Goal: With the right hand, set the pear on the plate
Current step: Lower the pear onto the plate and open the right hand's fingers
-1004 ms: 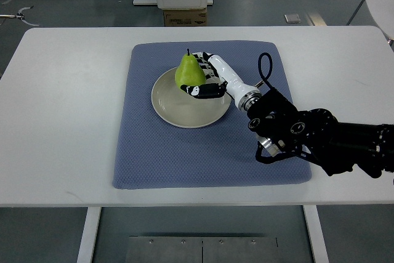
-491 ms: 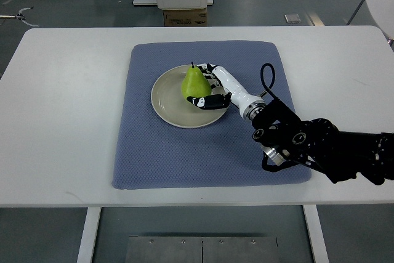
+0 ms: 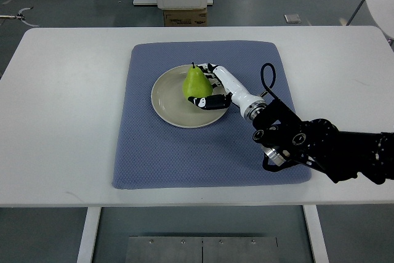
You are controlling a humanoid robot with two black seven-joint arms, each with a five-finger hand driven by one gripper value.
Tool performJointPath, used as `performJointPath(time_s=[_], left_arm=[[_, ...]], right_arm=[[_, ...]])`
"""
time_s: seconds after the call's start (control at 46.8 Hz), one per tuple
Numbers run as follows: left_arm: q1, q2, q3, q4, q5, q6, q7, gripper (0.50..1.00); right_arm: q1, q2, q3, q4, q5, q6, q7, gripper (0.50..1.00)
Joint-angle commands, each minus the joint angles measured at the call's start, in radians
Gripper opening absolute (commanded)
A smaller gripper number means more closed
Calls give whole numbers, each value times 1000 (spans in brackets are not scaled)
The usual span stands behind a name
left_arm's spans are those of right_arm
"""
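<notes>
A green pear (image 3: 195, 83) stands upright on the beige plate (image 3: 169, 103), toward the plate's right half. My right hand (image 3: 209, 90), white with black finger joints, reaches in from the lower right and wraps around the pear's right side; its thumb lies across the pear's base in front and the fingers curl behind it. The dark forearm (image 3: 314, 146) stretches back to the right edge of the picture. The plate sits in the middle of a blue mat (image 3: 184, 152).
The mat lies on a white table (image 3: 61, 103). A cardboard box (image 3: 184, 16) and white furniture legs stand beyond the table's far edge. A white round object (image 3: 383, 4) shows at the upper right.
The hand lowered the pear and shifted it slightly right and nearer, from above the plate's far rim down onto the plate. Since half a second ago almost nothing has moved.
</notes>
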Motion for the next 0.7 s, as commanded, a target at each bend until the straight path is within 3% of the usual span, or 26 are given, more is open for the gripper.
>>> performJointPath(time_s=[0.0,0.235,0.683], left_arm=[[0,0,0,0,0,0,-1,1000],[0,0,0,0,0,0,1,1000],[0,0,0,0,0,0,-1,1000]], right_arm=[[-1,0,0,1,0,-3,1,719],[0,0,1,7,0,-5,1,784],[-4,0,1,12,2,-14,15,822]])
